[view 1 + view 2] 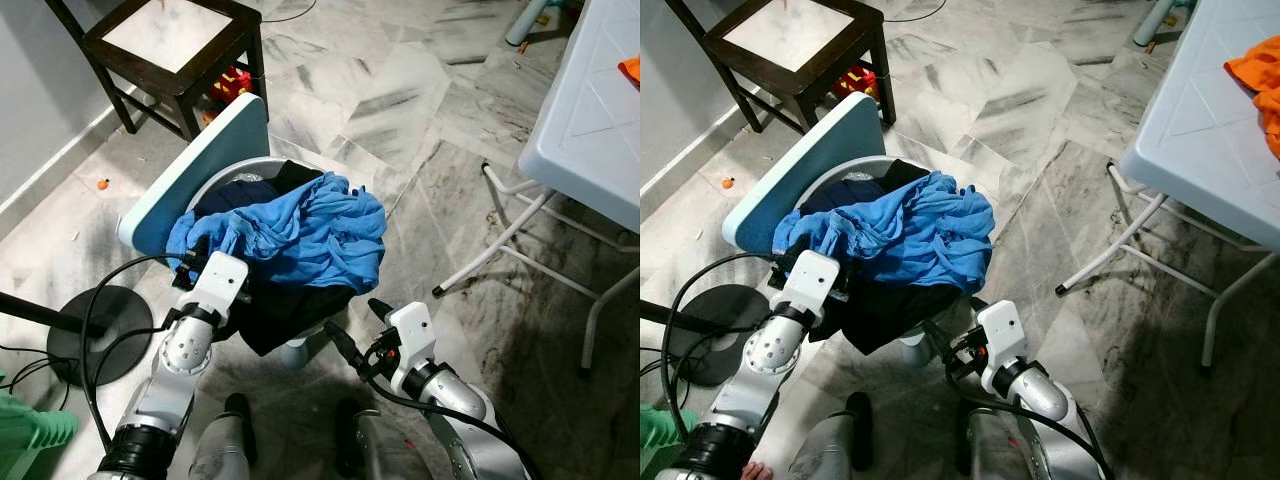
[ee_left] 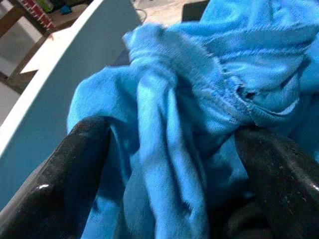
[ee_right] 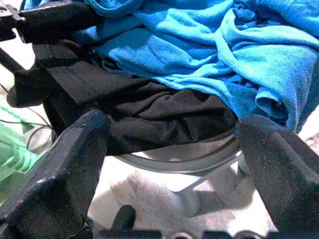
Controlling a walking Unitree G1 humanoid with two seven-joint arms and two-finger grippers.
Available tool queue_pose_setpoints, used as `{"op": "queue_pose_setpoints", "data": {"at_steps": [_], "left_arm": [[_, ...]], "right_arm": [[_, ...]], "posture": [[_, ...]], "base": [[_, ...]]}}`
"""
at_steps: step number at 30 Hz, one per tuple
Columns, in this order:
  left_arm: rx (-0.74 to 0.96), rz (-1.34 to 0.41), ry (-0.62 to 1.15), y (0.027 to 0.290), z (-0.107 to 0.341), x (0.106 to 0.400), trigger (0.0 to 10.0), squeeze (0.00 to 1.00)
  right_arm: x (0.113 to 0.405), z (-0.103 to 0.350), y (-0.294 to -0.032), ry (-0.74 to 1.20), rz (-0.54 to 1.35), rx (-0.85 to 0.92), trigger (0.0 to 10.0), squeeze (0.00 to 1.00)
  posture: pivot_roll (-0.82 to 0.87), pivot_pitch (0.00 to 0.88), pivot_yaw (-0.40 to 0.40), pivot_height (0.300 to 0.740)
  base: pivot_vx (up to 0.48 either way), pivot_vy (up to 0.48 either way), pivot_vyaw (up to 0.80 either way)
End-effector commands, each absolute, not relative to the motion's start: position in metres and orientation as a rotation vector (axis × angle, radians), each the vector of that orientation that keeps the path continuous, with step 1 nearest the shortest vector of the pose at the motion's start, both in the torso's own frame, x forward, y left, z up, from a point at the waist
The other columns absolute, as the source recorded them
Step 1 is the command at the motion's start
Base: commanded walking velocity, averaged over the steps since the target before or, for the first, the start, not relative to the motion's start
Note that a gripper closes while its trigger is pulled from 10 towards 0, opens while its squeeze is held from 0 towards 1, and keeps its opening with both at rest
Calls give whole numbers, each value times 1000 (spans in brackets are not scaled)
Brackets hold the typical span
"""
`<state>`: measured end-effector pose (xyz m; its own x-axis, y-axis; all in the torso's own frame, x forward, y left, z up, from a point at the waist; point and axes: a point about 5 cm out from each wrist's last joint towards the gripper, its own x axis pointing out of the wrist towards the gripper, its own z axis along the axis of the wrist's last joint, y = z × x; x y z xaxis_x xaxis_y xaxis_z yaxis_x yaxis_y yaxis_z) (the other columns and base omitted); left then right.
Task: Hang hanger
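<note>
Left claw point(image 1: 192, 262) lying spread around a crumpled blue cloth point(image 1: 300, 235), soft knit heaped over black fabric point(image 1: 290, 310) on a round chair point(image 1: 190, 180), right claw point(image 1: 352, 330) hovering open and empty near the seat's edge, white plastic table point(image 1: 590, 110) standing far right on marbled floor point(image 1: 400, 110).

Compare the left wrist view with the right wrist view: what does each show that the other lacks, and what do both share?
Left wrist view alone: the pale blue chair back, with blue cloth bunched between the left end effector fingers. Right wrist view alone: black cloth hanging over the seat rim, the chair's pedestal and the floor, with the right end effector open and apart from the pile. Both share the blue cloth.
</note>
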<state>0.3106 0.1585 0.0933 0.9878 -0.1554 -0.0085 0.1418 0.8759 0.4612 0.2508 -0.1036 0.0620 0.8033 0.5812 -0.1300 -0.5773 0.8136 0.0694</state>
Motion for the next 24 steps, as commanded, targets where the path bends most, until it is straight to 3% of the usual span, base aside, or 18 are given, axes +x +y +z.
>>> {"op": "queue_pose_setpoints", "data": {"at_steps": [1, 2, 3, 4, 13, 14, 15, 16, 17, 18, 19, 24], "left_arm": [[497, -188, 9, 159, 84, 308, 1569, 0], [497, -188, 9, 159, 84, 308, 1569, 0], [510, -192, 3, 159, 85, 309, 431, 0], [515, -192, -2, 159, 87, 311, 0, 0], [523, -237, 59, 157, 81, 316, 0, 0], [537, -235, 59, 157, 81, 316, 824, 0], [537, -235, 59, 157, 81, 316, 824, 0], [546, -228, 56, 157, 82, 316, 3333, 0], [546, -228, 56, 157, 82, 316, 3333, 0], [559, -225, 51, 156, 83, 316, 8824, 0], [571, -217, 48, 157, 83, 315, 10000, 0], [598, -183, 26, 158, 85, 308, 10000, 0]], "right_arm": [[245, 52, -106, 190, 611, 32, 10000, 0], [245, 52, -106, 190, 611, 32, 10000, 0], [245, 52, -107, 190, 610, 32, 10000, 0], [244, 52, -107, 190, 610, 32, 10000, 0], [244, 52, -107, 190, 604, 33, 10000, 0], [243, 52, -107, 190, 603, 33, 10000, 0], [243, 52, -107, 190, 603, 33, 10000, 0], [243, 52, -107, 190, 603, 32, 10000, 0], [243, 52, -107, 190, 603, 32, 10000, 0], [243, 52, -107, 190, 602, 32, 10000, 0], [243, 52, -107, 191, 601, 32, 10000, 0], [242, 51, -107, 191, 602, 34, 10000, 0]], "posture": [[-27, 344, -60, 740], [-27, 344, -60, 740], [-29, 345, -59, 740], [-28, 345, -59, 740], [-33, 344, -56, 740], [-33, 344, -56, 740], [-33, 344, -56, 740], [-36, 343, -54, 740], [-36, 343, -54, 740], [-35, 344, -53, 740], [-35, 344, -53, 740], [-31, 346, -52, 740]], "base": [[0, 0, 0], [0, 0, 0], [0, 0, 0], [0, 0, 0], [0, 0, 0], [0, 0, 0], [0, 0, 0], [0, 0, 0], [0, 0, 0], [0, 0, 0], [0, 0, 0], [0, 0, 0]]}}
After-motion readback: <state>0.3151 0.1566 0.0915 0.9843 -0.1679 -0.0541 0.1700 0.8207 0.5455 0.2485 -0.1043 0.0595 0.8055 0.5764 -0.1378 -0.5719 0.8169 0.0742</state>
